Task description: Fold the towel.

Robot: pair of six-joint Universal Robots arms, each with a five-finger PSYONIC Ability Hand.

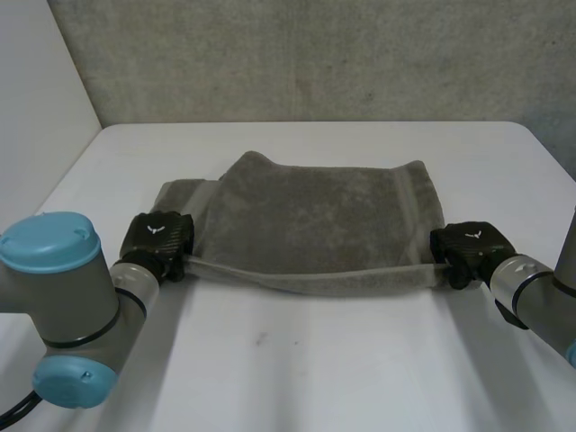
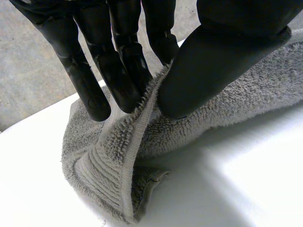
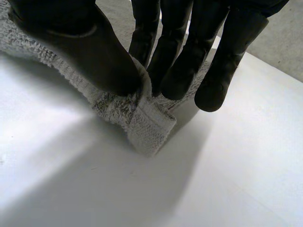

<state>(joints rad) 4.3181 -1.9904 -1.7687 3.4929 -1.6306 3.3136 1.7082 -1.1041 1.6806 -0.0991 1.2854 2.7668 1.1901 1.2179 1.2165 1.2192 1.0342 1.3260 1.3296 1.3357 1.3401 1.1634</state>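
Left hand (image 1: 159,238) first: it pinches the near left corner of the towel (image 1: 315,216) between its thumb (image 2: 208,71) and its fingers (image 2: 118,75). The right hand (image 1: 470,245) does the same at the near right corner. Its thumb is on one side and its fingers on the other, and a small bit of the corner pokes out below them.

The towel lies in the middle of the white table (image 1: 297,360). Its far part rests flat. Its near edge runs like a band from one hand to the other and looks a little raised.

I think the grab is done and the fold itself has not begun. Next I would lift both corners together and carry them away from me, over the towel, to the far edge. Both hands need to go at the same height and the same speed, so the edge stays straight. Then I would lay the edge down and let go.

Some things are hard to make out. From above, the backs of my hands cover the fingers, so I read the pinch from the wrist cameras. I cannot tell how much cloth each pinch has, or how tight it is. The far left of the towel looks bumpy, with a flap sticking out to the left. I cannot tell if the towel is doubled over there.
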